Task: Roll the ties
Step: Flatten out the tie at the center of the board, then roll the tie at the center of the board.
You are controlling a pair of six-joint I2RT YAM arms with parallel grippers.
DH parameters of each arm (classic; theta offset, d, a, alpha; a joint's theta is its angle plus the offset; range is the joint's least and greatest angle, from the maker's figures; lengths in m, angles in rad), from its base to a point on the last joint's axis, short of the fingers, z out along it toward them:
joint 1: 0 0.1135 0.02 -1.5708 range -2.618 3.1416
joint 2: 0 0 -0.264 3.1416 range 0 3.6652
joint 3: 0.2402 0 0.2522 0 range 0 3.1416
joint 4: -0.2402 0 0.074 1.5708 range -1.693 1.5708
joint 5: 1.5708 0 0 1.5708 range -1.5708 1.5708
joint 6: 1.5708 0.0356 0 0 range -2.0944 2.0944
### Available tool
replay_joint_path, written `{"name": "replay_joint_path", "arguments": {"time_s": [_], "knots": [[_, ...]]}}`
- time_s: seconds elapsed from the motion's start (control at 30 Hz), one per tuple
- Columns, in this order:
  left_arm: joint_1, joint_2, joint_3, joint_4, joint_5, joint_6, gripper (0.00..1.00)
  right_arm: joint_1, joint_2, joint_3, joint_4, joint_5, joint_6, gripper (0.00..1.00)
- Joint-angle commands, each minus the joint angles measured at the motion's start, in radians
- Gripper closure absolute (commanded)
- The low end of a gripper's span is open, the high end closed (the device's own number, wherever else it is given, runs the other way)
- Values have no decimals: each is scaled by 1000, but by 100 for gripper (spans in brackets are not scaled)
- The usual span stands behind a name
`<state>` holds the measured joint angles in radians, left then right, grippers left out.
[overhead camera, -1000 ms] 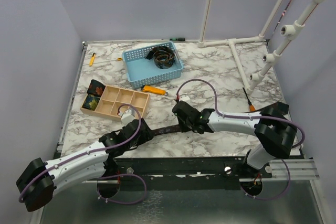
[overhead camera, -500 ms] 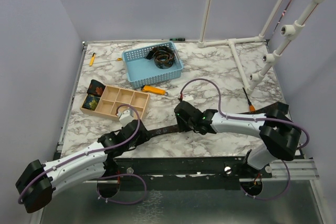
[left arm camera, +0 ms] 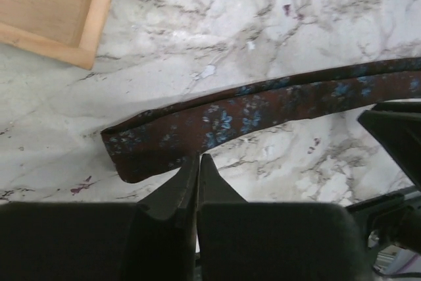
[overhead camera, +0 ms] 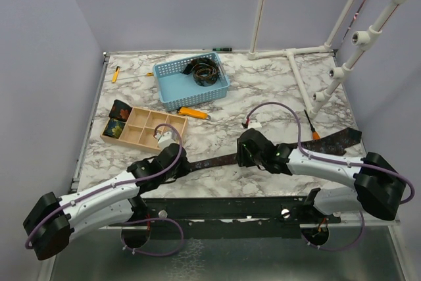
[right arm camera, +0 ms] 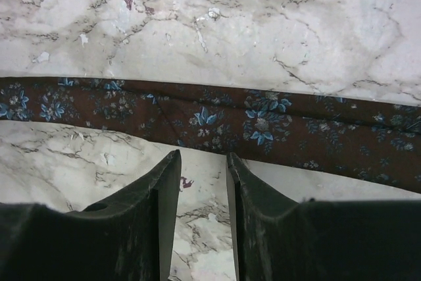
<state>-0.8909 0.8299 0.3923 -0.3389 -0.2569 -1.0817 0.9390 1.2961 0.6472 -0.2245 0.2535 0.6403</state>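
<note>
Barely started: one tie [overhead camera: 217, 160] lies unrolled, flat along the near edge of the tabletop [overhead camera: 263, 90]; left hand [left arm camera: 198, 160] is clenched at its narrow end, grip on cloth unclear; right hand [right arm camera: 202, 159] parted, empty, just beside it

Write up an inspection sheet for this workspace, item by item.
Surface: marble-look table top; no spill seen.
Job's things: one tie lies flat and unrolled along the near edge; a coiled tie sits in the blue basket; rolled ties fill the left compartments of the wooden organizer.
Clutter: orange-handled tool, orange marker, screwdriver.
Grippers: left gripper shut, tips at the tie's near edge, grip unclear; right gripper open, just short of the tie.
Cables: purple cables loop over both arms.
Surroundings: lilac walls, white pipe frame.
</note>
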Motion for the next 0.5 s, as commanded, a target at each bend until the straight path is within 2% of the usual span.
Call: {"name": "replay_joint_path", "arguments": {"time_s": [0.0, 0.23, 0.37, 0.47], "knots": [[6, 44, -60, 34, -33, 12, 100, -1, -19, -22, 50, -38, 23, 63], [44, 68, -129, 25, -133, -24, 100, -1, -104, -65, 25, 28, 46, 63], [52, 99, -128, 28, -140, -9, 100, -5, -160, -90, 9, 143, 68, 63], [54, 117, -124, 36, -148, -1, 100, -91, -141, -89, 2, 209, 82, 62]]}}
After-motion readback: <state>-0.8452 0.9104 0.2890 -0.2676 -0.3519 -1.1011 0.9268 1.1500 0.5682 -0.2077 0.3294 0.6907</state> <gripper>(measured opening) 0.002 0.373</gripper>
